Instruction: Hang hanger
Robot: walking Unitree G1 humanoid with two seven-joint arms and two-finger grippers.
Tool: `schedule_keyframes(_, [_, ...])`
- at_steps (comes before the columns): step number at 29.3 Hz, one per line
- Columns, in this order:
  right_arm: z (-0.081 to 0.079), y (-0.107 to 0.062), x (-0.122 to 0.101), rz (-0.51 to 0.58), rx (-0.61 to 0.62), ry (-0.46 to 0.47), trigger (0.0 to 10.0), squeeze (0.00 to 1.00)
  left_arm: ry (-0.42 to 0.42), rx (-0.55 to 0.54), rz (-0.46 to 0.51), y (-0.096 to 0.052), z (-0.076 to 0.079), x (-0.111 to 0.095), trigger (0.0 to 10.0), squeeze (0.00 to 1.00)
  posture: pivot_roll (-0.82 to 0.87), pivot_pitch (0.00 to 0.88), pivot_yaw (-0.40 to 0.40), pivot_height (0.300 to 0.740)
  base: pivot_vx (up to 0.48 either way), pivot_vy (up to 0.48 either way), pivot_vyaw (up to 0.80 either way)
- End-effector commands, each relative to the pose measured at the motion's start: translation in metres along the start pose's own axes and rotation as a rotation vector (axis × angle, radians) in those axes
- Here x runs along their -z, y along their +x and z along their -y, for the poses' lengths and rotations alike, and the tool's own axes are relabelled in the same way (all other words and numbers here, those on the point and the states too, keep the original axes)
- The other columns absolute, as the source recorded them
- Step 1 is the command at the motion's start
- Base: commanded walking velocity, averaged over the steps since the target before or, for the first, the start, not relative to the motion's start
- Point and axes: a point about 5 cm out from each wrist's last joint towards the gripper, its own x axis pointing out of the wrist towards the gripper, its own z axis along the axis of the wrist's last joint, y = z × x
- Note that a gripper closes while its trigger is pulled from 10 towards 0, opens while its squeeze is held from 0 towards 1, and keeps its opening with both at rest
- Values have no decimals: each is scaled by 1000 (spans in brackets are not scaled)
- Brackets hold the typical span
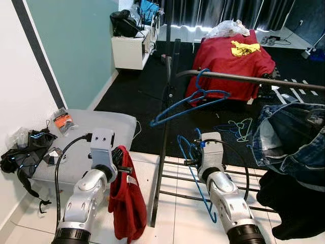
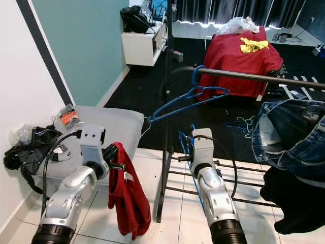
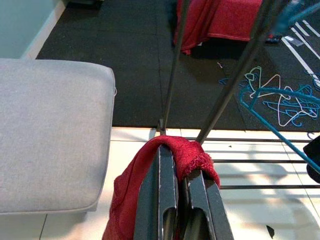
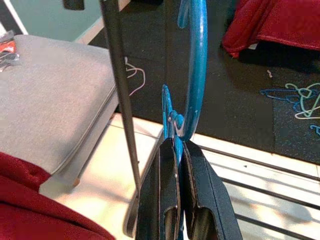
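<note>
Now my right gripper [image 4: 179, 145] is pinching a blue hanger [image 1: 195, 168] beside the rack pole [image 1: 161, 157]; my left gripper [image 3: 180, 172] is clamping a red garment [image 1: 127, 201].

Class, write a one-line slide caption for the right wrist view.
Right hand shut on a blue hanger beside the rack's dark upright pole.

We saw a grey cushion [image 1: 101, 124] on the white tile floor [image 1: 177, 218] carrying an orange packet [image 1: 63, 121], a black bag [image 1: 25, 152] beside it, and loose hangers [image 1: 238, 127] on the black carpet [image 1: 137, 91].
</note>
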Motion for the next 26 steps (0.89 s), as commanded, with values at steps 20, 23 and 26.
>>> schedule_keyframes(20, [-1,-2,7,-46,-10,22,10000,0,5,8,-29,-2,1,3,10000,0,3,45,-9,740,-167,0,0])
schedule_keyframes(23, [0,-2,8,-49,-10,22,10000,0,6,10,-32,-2,1,4,10000,0,4,46,-8,740,0,0,0])
schedule_keyframes(26, [0,-2,8,-52,-9,25,10000,0,6,13,-34,-3,1,4,10000,0,4,48,-5,740,0,0,0])
